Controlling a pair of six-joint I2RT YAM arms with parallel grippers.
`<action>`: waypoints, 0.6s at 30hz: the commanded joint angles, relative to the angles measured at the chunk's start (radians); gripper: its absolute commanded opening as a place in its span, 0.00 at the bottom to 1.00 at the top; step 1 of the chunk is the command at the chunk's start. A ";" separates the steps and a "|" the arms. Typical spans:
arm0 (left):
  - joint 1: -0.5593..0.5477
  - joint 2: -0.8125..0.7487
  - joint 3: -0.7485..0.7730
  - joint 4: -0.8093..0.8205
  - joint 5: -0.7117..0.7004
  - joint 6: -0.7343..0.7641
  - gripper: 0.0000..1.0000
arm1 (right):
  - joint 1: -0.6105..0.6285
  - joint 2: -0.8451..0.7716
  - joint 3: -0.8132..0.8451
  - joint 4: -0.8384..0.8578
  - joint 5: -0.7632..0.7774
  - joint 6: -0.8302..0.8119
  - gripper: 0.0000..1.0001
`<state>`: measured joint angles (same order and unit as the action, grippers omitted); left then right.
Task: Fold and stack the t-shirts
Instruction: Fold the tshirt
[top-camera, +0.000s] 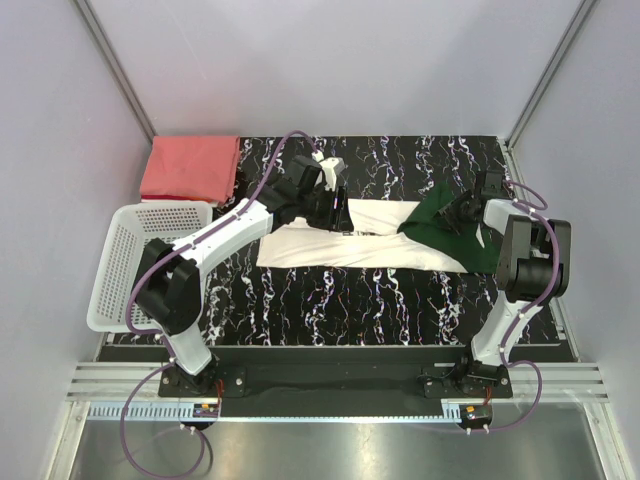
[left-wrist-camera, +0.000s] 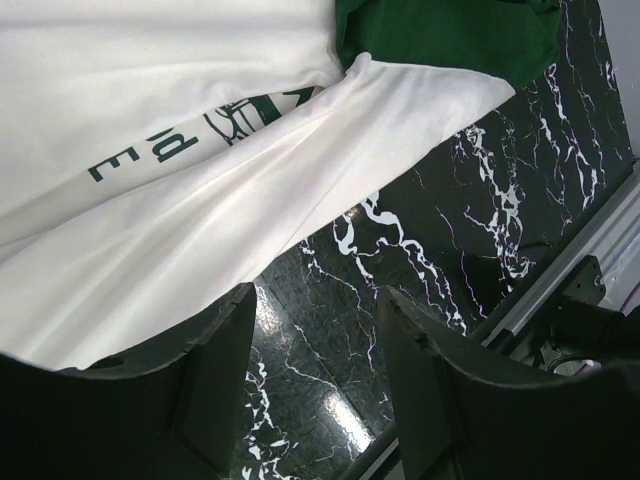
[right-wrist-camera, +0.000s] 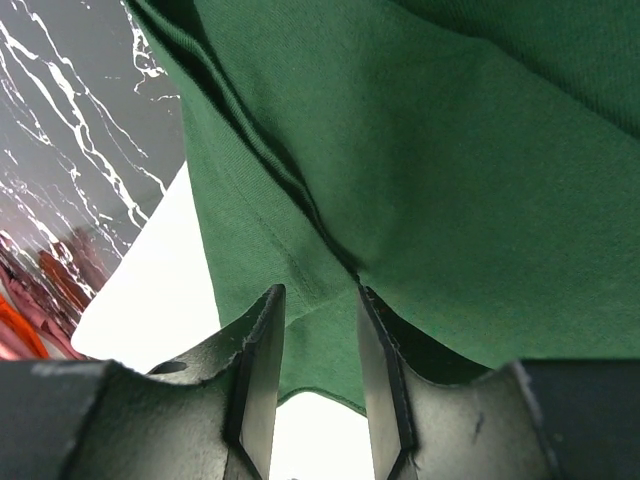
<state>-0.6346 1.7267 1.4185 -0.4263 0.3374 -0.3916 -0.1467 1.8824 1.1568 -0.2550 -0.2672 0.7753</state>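
The cream-white t-shirt (top-camera: 340, 247) lies spread across the middle of the black marble table, its dark green part (top-camera: 450, 235) at the right. Its green lettering shows in the left wrist view (left-wrist-camera: 150, 150). The salmon-red t-shirt (top-camera: 190, 167) lies folded at the back left corner. My left gripper (top-camera: 325, 195) hovers over the white shirt's middle, toward its front edge, open and empty (left-wrist-camera: 315, 370), with only bare table between its fingers. My right gripper (top-camera: 462, 215) is down on the green cloth (right-wrist-camera: 420, 150). Its jaws (right-wrist-camera: 320, 340) stand partly apart, a green fold and hem running between them.
A white plastic mesh basket (top-camera: 130, 265) stands tilted at the table's left edge, beside my left arm. Grey walls enclose the table on three sides. A metal rail (left-wrist-camera: 575, 265) runs along the table edge.
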 joint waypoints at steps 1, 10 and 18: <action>0.010 -0.044 0.007 0.026 0.025 0.016 0.57 | 0.018 -0.005 0.018 0.022 0.043 0.019 0.42; 0.015 -0.047 0.005 0.026 0.022 0.020 0.57 | 0.024 0.004 0.015 0.008 0.088 0.048 0.29; 0.018 -0.058 0.007 0.024 0.020 0.022 0.57 | 0.027 -0.022 0.014 0.008 0.108 0.058 0.00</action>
<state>-0.6228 1.7264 1.4181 -0.4263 0.3374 -0.3882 -0.1310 1.8839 1.1572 -0.2562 -0.1925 0.8200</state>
